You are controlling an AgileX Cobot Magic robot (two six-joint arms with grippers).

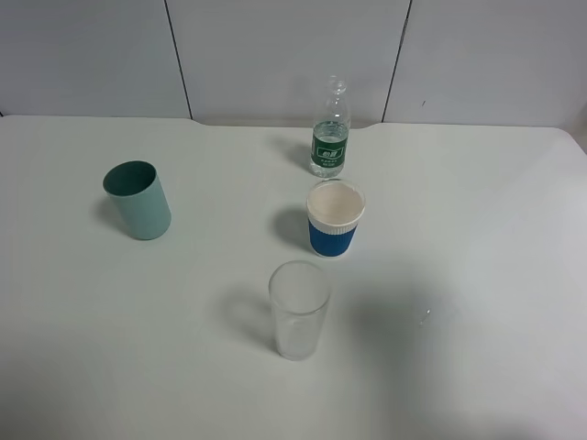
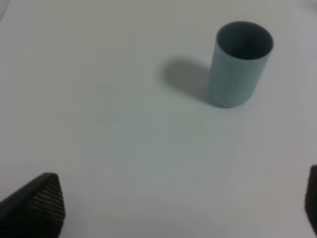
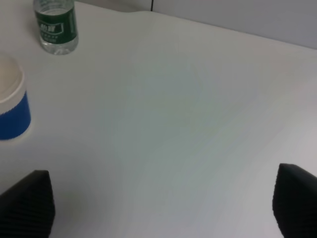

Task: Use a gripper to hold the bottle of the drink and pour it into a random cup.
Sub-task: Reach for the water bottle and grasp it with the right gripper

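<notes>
The bottle of the drink (image 1: 330,137) stands upright near the far edge of the white desk (image 1: 477,229), just in front of the grey wall panels (image 1: 284,55), with only a narrow strip of desk behind it. Just in front of it, close but not touching, stands the blue paper cup (image 1: 335,220) with its white rim band, mouth up. Nearer still on the same line, with a gap between them, is a clear glass tumbler (image 1: 298,310). A teal-green cup (image 1: 138,200) stands well apart on the left side, with bare desk all round it. To the right of the bottle and the paper cup the desk is bare out to its right edge.

Neither arm shows in the high view. In the left wrist view the left gripper (image 2: 173,208) is spread wide, one black ridged fingertip at each lower corner, nothing between them, and the teal-green cup ahead. The right gripper (image 3: 161,203) is likewise spread wide and holds nothing. Bare desk lies ahead of it, and the bottle and the paper cup are off to one side, both cut by the frame's edge.
</notes>
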